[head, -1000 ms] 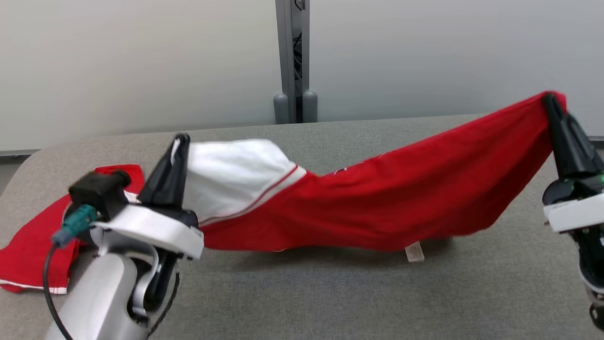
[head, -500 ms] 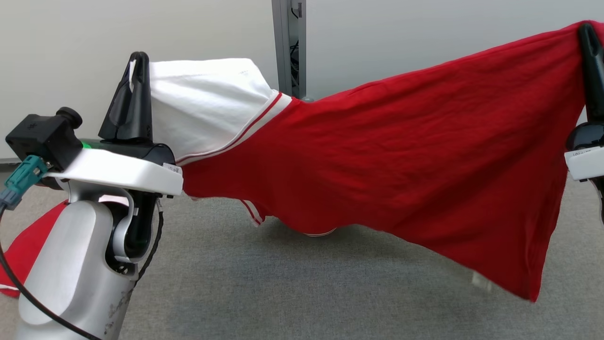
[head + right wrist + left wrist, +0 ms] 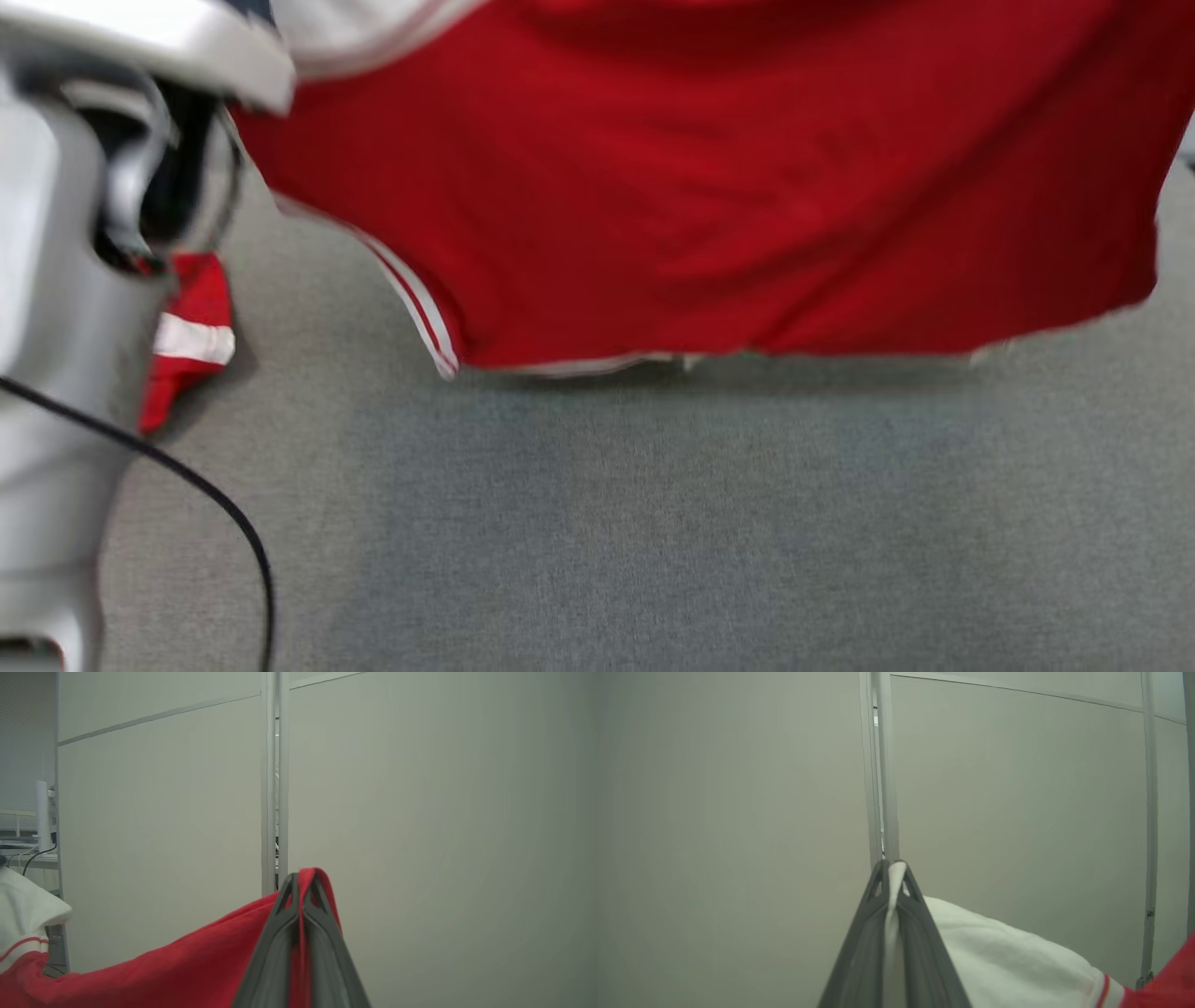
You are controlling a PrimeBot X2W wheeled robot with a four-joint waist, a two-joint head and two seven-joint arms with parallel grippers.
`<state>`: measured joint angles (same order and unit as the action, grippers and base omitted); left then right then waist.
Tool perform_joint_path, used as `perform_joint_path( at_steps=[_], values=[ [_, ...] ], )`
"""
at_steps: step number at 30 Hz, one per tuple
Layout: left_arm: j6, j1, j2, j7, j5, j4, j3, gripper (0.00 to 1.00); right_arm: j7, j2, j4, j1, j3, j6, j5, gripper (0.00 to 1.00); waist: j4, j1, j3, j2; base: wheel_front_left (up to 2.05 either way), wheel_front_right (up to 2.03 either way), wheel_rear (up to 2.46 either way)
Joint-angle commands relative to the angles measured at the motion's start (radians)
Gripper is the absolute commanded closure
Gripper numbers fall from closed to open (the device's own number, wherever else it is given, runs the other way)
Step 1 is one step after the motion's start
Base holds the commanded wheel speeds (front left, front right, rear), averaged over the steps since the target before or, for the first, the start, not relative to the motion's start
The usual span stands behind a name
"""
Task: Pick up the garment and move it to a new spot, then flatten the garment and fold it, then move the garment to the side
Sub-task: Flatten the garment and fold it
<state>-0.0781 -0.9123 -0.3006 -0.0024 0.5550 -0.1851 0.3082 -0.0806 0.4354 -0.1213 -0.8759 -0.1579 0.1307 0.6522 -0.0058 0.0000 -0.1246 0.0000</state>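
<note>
Two pinches hold the red-and-white jersey garment spread above the grey felt tabletop: left gripper closed on its white sleeve, right gripper closed on its red edge.

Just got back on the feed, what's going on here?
The robot holds the red and white garment up between both arms. The left tool is clamped on its white sleeve, the right tool on a red edge, so it hangs spread above the table, hem seemingly off it. Another red cloth lies on the table beside the left arm.
</note>
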Motion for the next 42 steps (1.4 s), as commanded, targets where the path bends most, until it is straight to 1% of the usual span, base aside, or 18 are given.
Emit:
perform_joint_path(
  at_steps=[1,2,4,6,7,9,11,13,16,18,20,22,25,28,32,35,42],
  values=[
    [0.016,-0.103,-0.022,0.009,-0.031,-0.041,0.003,1.00,0.013,0.015,-0.033,-0.098,-0.035,0.000,0.006,1.00,-0.028,0.0000,-0.139,0.0000,0.00,0.00,0.00],
    [0.016,-0.103,-0.022,0.009,-0.031,-0.041,0.003,1.00,0.013,0.015,-0.033,-0.098,-0.035,0.000,0.006,1.00,-0.028,0.0000,-0.139,0.0000,0.00,0.00,0.00],
    [0.029,-0.204,-0.012,0.011,-0.049,-0.102,0.012,1.00,0.040,0.021,-0.087,-0.205,-0.081,0.000,0.011,1.00,-0.036,0.0000,-0.187,0.0000,0.00,0.00,0.00],
    [0.038,-0.320,-0.003,0.006,-0.063,-0.158,0.017,1.00,0.083,0.030,-0.143,-0.326,-0.115,0.000,0.009,1.00,-0.043,0.0000,-0.238,0.0000,0.00,0.00,0.00],
    [0.039,-0.424,0.013,-0.018,-0.078,-0.219,0.015,1.00,0.142,0.017,-0.206,-0.433,-0.139,0.000,0.011,1.00,-0.050,0.0000,-0.286,0.0000,0.00,0.00,0.00],
    [0.027,-0.512,0.032,-0.060,-0.090,-0.281,0.005,1.00,0.211,0.002,-0.276,-0.525,-0.168,0.000,0.000,1.00,-0.054,0.0000,-0.321,0.0000,0.00,0.00,0.00],
    [0.010,-0.596,0.051,-0.129,-0.105,-0.336,-0.008,1.00,0.284,-0.008,-0.335,-0.608,-0.206,0.000,-0.017,1.00,-0.057,0.0000,-0.348,0.0000,0.00,0.00,0.00],
    [-0.008,-0.664,0.072,-0.197,-0.119,-0.379,-0.021,1.00,0.327,-0.006,-0.381,-0.675,-0.236,0.000,-0.030,1.00,-0.055,0.0000,-0.370,0.0000,0.00,0.00,0.00],
    [-0.017,-0.729,0.107,-0.248,-0.144,-0.424,-0.023,1.00,0.349,-0.010,-0.420,-0.739,-0.242,0.000,-0.058,1.00,-0.050,0.0000,-0.399,0.0000,0.00,0.00,0.00],
    [-0.016,-0.761,0.123,-0.260,-0.166,-0.424,-0.027,1.00,0.349,-0.019,-0.391,-0.758,-0.182,0.000,-0.088,1.00,-0.044,0.0000,-0.422,0.0000,0.00,0.00,0.00],
    [-0.020,-0.782,0.138,-0.262,-0.202,-0.369,-0.044,1.00,0.346,-0.038,-0.363,-0.738,-0.122,0.000,-0.115,1.00,-0.040,0.0000,-0.447,0.0000,0.00,0.00,0.00],
    [-0.018,-0.757,0.153,-0.261,-0.248,-0.304,-0.060,1.00,0.346,-0.058,-0.345,-0.687,-0.075,0.000,-0.135,1.00,-0.037,0.0000,-0.465,0.0000,0.00,0.00,0.00],
    [0.009,-0.695,0.174,-0.261,-0.316,-0.228,-0.059,1.00,0.347,-0.069,-0.341,-0.627,-0.046,0.000,-0.135,1.00,-0.034,0.0000,-0.484,0.0000,0.00,0.00,0.00],
    [0.037,-0.629,0.184,-0.261,-0.369,-0.194,-0.046,1.00,0.347,-0.077,-0.355,-0.539,-0.040,0.000,-0.119,1.00,-0.029,0.0000,-0.488,0.0000,0.00,0.00,0.00],
    [0.072,-0.503,0.201,-0.261,-0.403,-0.202,-0.027,1.00,0.347,-0.075,-0.358,-0.422,-0.053,0.000,-0.094,1.00,-0.024,0.0000,-0.471,0.0000,0.00,0.00,0.00],
    [0.096,-0.409,0.199,-0.261,-0.418,-0.219,-0.021,1.00,0.347,-0.070,-0.361,-0.333,-0.065,0.000,-0.065,1.00,-0.020,0.0000,-0.440,0.0000,0.00,0.00,0.00],
    [0.146,-0.170,0.194,-0.261,-0.430,-0.266,-0.009,1.00,0.347,-0.053,-0.409,-0.110,-0.120,0.000,0.039,1.00,-0.009,0.0000,-0.324,0.0000,0.00,0.00,0.00]
  ],
)
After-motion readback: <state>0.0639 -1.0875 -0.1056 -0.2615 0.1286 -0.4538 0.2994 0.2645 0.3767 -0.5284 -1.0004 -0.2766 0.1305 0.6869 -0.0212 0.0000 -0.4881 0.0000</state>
